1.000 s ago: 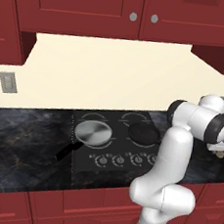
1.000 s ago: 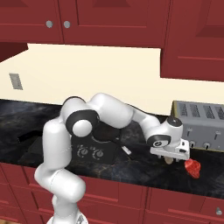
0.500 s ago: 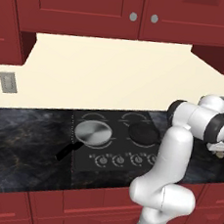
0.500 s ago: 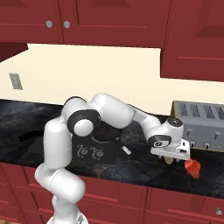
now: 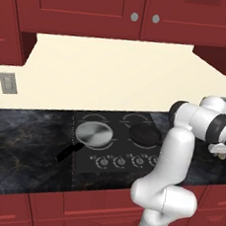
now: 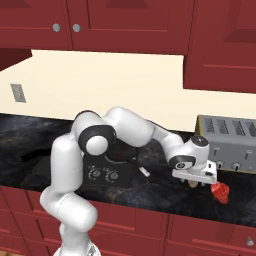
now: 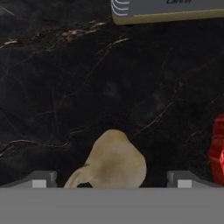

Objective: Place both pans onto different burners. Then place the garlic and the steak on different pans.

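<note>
Now both pans sit on the cooktop (image 5: 86,169), each on its own burner: the silver pan (image 5: 93,134) on the left, the black pan (image 5: 145,133) on the right. So the food comes next, I think.

The end effector (image 6: 194,183) hangs low over the dark surface (image 7: 65,87), near the toaster (image 6: 227,142). Its fingertips (image 7: 40,180) are spread wide, with the garlic (image 7: 114,162) right between them. They do not touch it. The steak (image 6: 220,191) lies just beside, on the surface, on the far side from the cooktop.

To do this step well, the arm should go straight down so the garlic stays in the middle. Then it should close softly, because the lump is round and could roll or pop out. It should also keep away from the steak and not bump it. A slow lift would help before carrying it to a pan.
</note>
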